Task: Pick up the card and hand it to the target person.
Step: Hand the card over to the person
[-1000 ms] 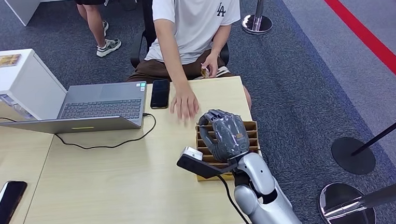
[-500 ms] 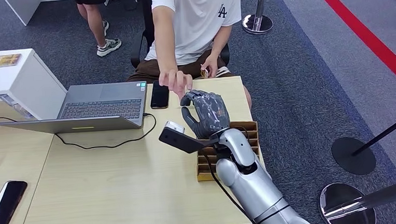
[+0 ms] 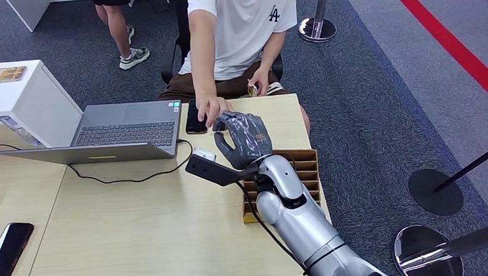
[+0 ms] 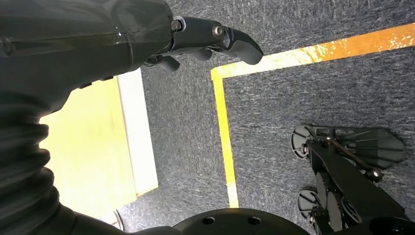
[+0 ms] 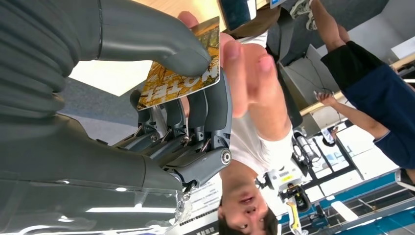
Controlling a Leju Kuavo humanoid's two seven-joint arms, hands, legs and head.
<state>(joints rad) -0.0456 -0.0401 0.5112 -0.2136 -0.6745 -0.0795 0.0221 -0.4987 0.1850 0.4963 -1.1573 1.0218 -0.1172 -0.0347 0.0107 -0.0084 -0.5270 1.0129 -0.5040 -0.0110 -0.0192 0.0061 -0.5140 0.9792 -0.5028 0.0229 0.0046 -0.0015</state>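
Card (image 5: 178,73): pinched between thumb and fingers of right hand (image 3: 244,138), raised over table's (image 3: 139,240) far edge. Person's hand (image 3: 213,108) touches card. Organizer (image 3: 304,166) just behind wrist. Left hand (image 4: 205,39): hanging, fingers loosely apart, holding nothing.

An open grey laptop (image 3: 126,129) sits toward ten o'clock on the wooden tabletop (image 3: 138,227), its black cable (image 3: 135,178) trailing across the wood. A black phone (image 3: 196,116) lies just beside it at twelve. Another black phone (image 3: 5,252) rests at eight. A cardboard slotted organizer (image 3: 301,170) stands at three. Chrome stanchion bases (image 3: 421,250) sit on the grey carpet (image 3: 380,104).
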